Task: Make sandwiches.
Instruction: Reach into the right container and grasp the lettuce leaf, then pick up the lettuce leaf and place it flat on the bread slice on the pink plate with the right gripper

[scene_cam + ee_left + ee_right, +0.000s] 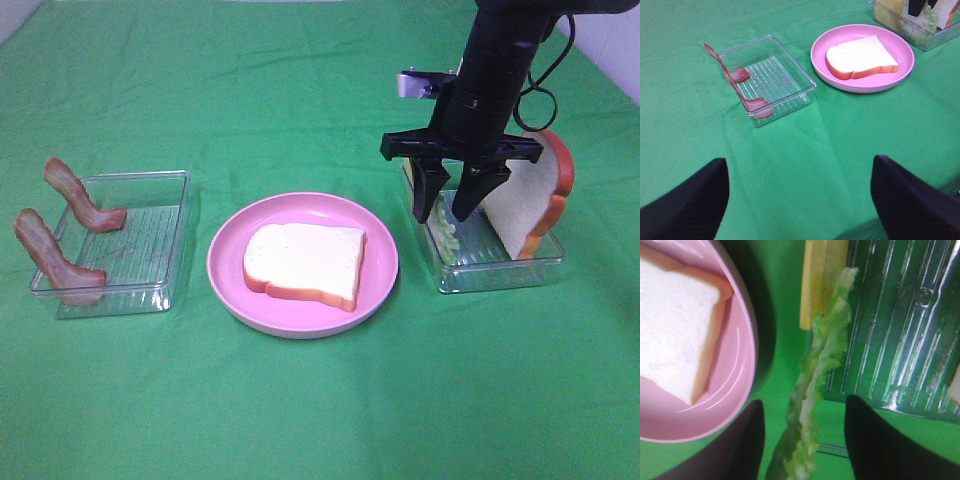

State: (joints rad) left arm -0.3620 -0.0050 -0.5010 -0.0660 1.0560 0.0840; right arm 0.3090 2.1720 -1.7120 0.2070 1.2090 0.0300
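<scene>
Green cloth [300,410] is spread under the clear tray [500,278] where a lettuce leaf [825,355], likely limp and light, is straddled by the right gripper [444,212], jaws parted and empty; a gentle upper-edge pinch is advised.

Bright even light casts soft shadows, and glare streaks the ribbed clear tray [900,330]

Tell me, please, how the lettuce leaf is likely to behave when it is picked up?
The lettuce looks thin and ruffled, so it will probably droop when lifted. It stands on edge at the tray wall, so a nudge may tip it flat. Being so thin, it likely weighs little.
</scene>
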